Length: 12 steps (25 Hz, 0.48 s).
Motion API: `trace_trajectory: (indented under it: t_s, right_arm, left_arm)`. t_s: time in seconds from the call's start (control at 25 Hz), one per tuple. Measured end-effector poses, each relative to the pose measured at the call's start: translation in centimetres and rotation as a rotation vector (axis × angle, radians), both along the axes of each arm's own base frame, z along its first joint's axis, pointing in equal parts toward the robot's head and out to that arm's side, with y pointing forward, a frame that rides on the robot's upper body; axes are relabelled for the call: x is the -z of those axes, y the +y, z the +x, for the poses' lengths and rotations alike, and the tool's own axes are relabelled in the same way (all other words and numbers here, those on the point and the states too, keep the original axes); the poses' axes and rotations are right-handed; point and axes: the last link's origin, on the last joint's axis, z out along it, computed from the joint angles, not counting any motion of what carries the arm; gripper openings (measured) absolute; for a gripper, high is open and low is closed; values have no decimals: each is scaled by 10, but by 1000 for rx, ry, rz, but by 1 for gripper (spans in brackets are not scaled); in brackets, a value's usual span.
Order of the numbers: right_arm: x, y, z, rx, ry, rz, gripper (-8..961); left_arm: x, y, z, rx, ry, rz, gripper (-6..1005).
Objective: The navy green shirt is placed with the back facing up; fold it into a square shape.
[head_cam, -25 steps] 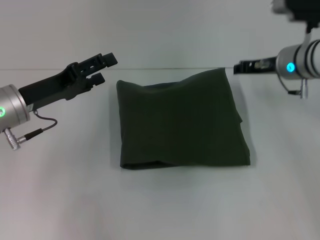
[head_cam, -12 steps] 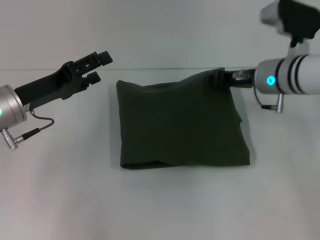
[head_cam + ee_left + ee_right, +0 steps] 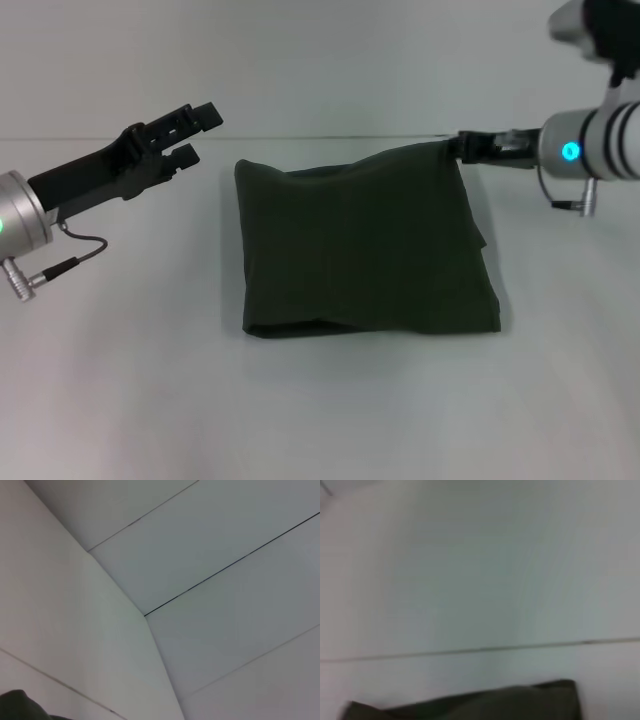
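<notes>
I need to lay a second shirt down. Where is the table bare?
Bare table lies in front of the navy green shirt and on both sides. Crowded: the far corners, with the left gripper and right gripper.

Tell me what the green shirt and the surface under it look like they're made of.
The navy green shirt: soft woven or knit cloth, probably cotton, matte; it sags into rounded folds with no shine. The table: a smooth, hard white top, perhaps laminate or painted board; flat, even, with a faint sheen. Neither can be confirmed by look alone.
</notes>
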Motion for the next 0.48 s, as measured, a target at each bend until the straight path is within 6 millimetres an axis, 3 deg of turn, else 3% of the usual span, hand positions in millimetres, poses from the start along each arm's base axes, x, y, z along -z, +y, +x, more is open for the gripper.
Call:
trace_trajectory:
  t_s: [0.08,0.24,0.4,0.48]
  right_arm:
    - [-21,-8,-7,-44,85,17,368]
    - [-58,-39,4,-114,292,47,393]
    - [-92,-80,48,-162,525,109,417]
    - [-105,-97,72,-147,606,163,512]
  left_arm:
    - [-1,-2,0,13,2,-13,923]
    - [3,-10,-3,34,16,-64,923]
    - [12,-30,-13,16,12,-153,922]
    - [19,-36,-19,-34,2,-208,922]
